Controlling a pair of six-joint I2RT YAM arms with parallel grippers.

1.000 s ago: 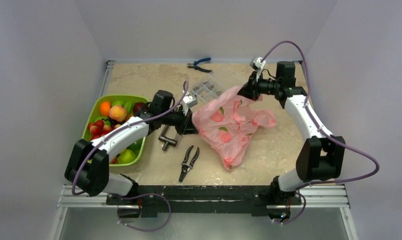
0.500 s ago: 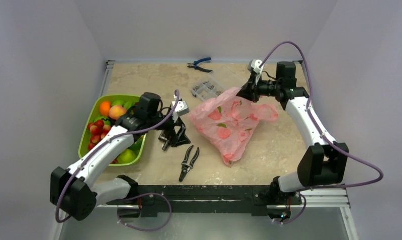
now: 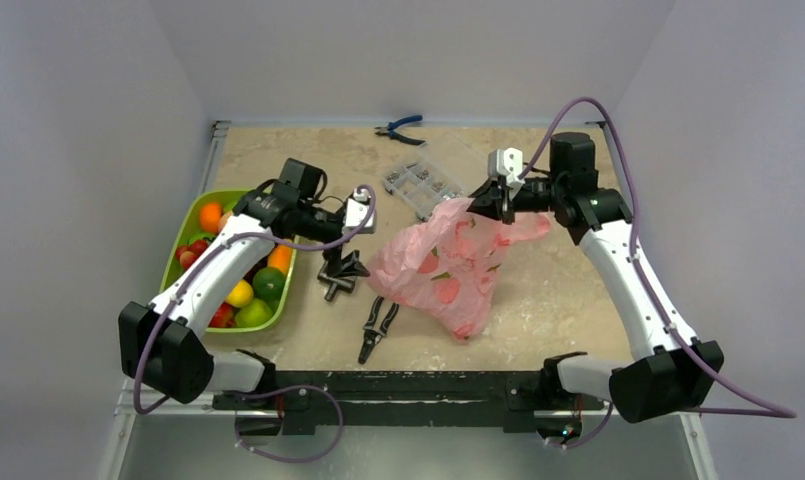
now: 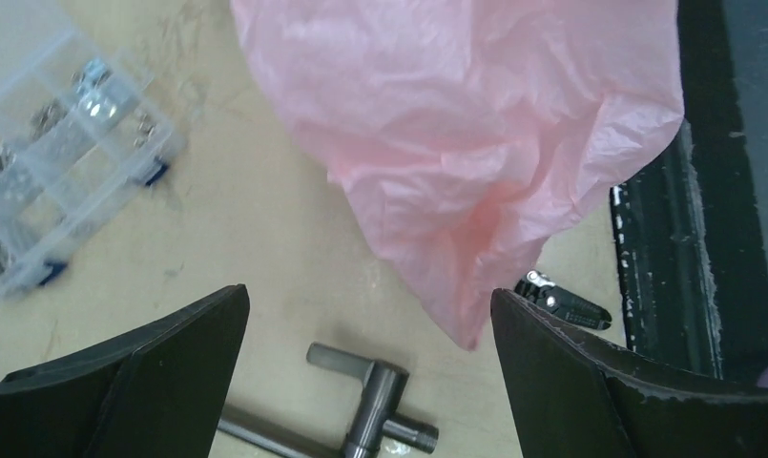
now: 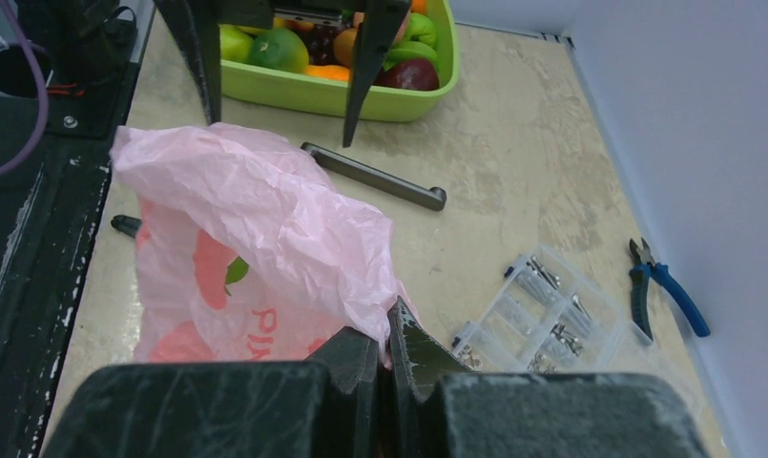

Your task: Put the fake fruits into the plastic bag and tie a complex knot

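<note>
One pink bag [image 3: 443, 265] droops onto the surface [image 3: 538, 290], its edge pinched in the closed right jaws — the fruits [image 3: 268, 283] sit apart in the green tray [image 3: 172, 262]. Nearby the left jaws gape empty; best they catch the opposite rim, spreading the mouth wide.

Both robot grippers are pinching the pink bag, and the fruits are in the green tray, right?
Not quite. Only the right gripper is pinching the pink bag. The left gripper is wide open with nothing between its fingers, and the bag hangs just beyond them, as the left wrist view shows. The rest is right: the fruits are in the green tray.
</note>
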